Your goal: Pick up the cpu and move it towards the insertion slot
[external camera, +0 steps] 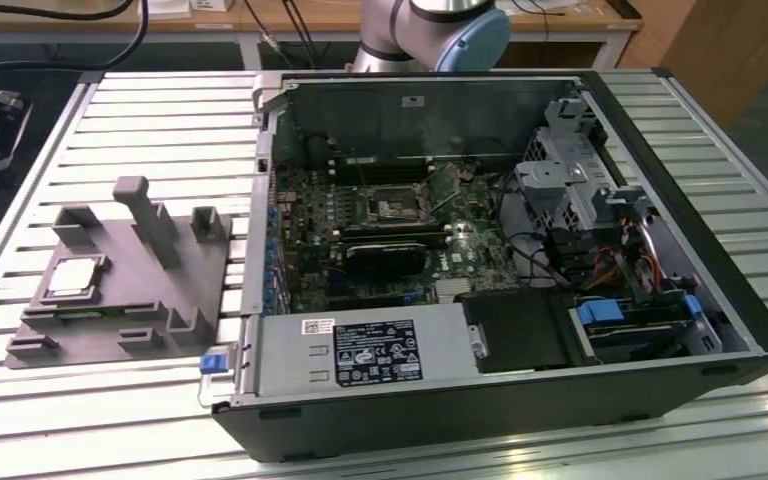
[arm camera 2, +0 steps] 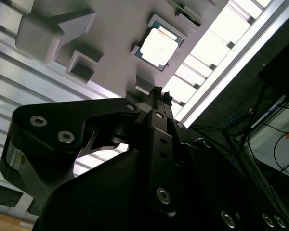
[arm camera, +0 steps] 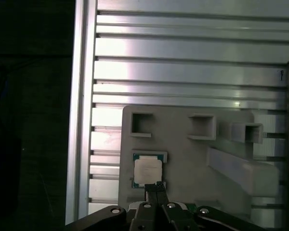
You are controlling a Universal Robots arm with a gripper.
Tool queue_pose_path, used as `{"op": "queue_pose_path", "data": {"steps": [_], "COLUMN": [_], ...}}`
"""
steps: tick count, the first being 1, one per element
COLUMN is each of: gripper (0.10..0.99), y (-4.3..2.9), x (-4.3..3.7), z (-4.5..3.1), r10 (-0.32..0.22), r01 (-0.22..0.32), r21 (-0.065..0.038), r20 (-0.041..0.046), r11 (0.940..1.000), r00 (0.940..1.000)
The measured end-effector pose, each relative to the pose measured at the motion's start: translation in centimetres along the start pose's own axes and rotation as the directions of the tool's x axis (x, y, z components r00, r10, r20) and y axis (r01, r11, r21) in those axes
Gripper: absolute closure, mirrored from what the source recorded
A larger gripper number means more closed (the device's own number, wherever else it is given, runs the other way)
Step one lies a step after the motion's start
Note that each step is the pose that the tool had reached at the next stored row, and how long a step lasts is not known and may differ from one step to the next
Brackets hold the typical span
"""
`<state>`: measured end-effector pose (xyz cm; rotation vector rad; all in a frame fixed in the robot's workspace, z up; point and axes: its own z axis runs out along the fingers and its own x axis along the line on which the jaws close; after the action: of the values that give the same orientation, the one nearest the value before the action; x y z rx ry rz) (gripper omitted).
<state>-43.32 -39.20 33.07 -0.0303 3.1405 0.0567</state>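
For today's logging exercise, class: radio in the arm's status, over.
Gripper shut, empty, near the cpu. It sits in the grey fixture, not lifted. Insertion slot inside the open case.

Open PC case (external camera: 744, 330) and grey fixture (external camera: 124, 290) on slatted metal surface (external camera: 157, 120).
Fixture with upright posts at exterior view's left, just beside case; labelled silver power supply (external camera: 357, 352) at case's near edge, black rectangular block (external camera: 384, 260) inside, drive cage (external camera: 558, 190) and orange cables (external camera: 611, 268) toward exterior view's right.

Exterior view: even, soft light. Both wrist views: glare whitens the cpu (arm camera 2: 159, 45) top and table (arm camera 2: 216, 43) slats; foreground dark.
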Motion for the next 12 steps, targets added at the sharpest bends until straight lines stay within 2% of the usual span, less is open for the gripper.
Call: {"op": "queue_pose_path", "data": {"steps": [7, 8, 9, 11, 12], "gripper": [0.973, 0.918, 0.918, 0.792, 0.792], "y": [-0.02, -0.03, -0.04, -0.04, -0.04], "x": [0.39, 0.42, 0.44, 0.48, 0.48], "z": [0.46, 0.56, 0.66, 0.9, 1.01], "r10": [-0.003, -0.003, -0.004, -0.004, -0.004], "r01": [0.003, 0.003, 0.004, 0.004, 0.004], "r21": [0.0, 0.0, 0.0, 0.0, 0.0], "r20": [-0.0001, 0.0, -0.0002, -0.0001, -0.0001], "r11": [1.0, 1.0, 1.0, 1.0, 1.0], "r00": [1.0, 1.0, 1.0, 1.0, 1.0]}}
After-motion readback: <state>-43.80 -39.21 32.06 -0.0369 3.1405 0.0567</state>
